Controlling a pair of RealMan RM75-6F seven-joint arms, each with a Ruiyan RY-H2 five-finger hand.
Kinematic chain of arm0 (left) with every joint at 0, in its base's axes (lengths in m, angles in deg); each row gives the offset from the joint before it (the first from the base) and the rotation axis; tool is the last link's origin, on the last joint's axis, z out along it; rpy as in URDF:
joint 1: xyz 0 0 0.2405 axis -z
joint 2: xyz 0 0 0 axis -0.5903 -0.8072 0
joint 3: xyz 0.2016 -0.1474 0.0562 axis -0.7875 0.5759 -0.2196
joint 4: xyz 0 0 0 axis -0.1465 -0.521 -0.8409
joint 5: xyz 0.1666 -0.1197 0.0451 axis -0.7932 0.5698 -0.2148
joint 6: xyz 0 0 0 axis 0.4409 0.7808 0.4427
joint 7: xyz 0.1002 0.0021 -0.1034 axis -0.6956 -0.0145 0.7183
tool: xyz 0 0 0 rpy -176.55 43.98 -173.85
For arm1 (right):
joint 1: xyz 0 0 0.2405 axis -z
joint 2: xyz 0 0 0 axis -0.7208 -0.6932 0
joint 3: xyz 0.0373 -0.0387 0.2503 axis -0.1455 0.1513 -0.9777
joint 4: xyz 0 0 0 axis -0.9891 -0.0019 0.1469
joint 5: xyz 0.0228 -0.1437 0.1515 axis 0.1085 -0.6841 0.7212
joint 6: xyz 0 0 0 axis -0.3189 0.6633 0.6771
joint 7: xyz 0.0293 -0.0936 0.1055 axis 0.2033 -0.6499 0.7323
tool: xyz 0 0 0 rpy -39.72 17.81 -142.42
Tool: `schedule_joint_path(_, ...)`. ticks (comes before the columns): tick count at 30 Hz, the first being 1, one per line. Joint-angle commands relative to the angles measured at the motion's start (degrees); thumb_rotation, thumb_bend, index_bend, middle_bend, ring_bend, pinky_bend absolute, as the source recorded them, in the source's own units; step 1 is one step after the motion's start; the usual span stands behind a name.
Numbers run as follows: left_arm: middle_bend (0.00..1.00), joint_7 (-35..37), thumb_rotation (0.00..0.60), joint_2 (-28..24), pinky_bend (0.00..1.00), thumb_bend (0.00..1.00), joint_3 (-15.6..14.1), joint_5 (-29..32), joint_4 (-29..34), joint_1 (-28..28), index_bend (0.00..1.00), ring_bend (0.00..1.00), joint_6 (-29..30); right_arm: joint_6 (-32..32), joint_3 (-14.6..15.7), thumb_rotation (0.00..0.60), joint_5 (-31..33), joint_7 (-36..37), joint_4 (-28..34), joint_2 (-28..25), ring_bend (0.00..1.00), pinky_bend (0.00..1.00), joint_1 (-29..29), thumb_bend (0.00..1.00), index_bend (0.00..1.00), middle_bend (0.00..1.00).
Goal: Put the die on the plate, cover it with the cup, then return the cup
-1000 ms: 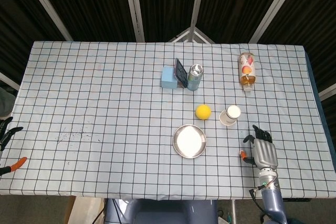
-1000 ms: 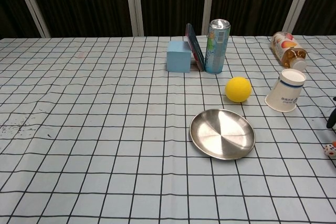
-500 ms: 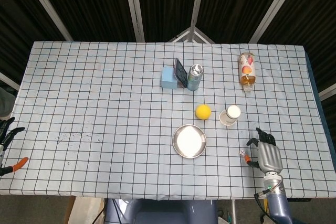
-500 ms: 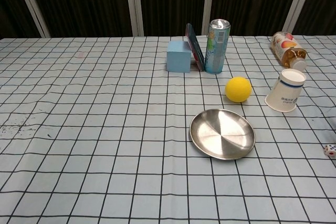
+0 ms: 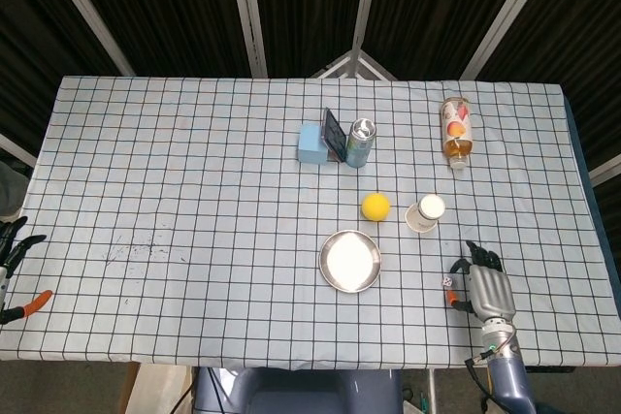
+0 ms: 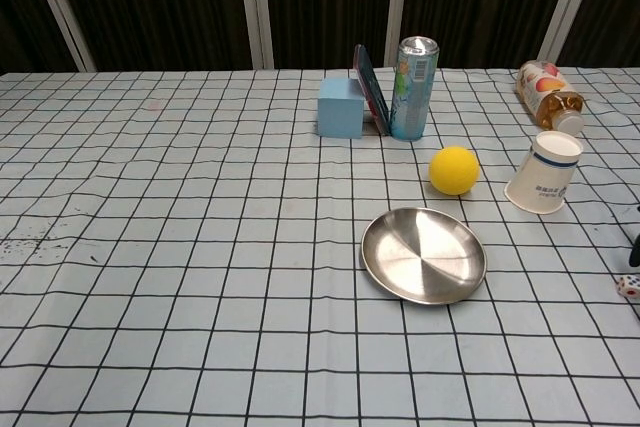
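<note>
A yellow ball (image 6: 454, 169), silver plate (image 6: 423, 256), pale blue box (image 6: 340, 107) and white cup (image 6: 544, 172) sit on black-gridded white cloth (image 6: 160, 247).

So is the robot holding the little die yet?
Not that the pictures show. The die lies on the tablecloth just beside the right hand, whose fingers look spread. The left hand at the table's edge holds nothing.

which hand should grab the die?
Right. The right robot hand sits right beside the die, which is off the plate. The left robot hand is at the left table edge.
</note>
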Motion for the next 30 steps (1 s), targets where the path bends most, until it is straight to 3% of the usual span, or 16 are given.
schedule_joint_path(1,0.00,-0.1,0.600,0.0,0.02,0.30,0.0,-0.1,0.0,0.0,0.19,0.00,-0.1,0.0,0.0,0.600,0.0,-0.1,-0.2,0.2,0.06,0.00,-0.2,0.34,0.43,0.08)
schedule_joint_path(30,0.00,-1.5,0.600,0.4,0.02,0.30,0.1,0.5,0.2,0.4,0.19,0.00,-0.7,1.0,0.0,0.600,1.9,0.5,-3.5,2.1,0.06,0.00,-1.6,0.34,0.45,0.08)
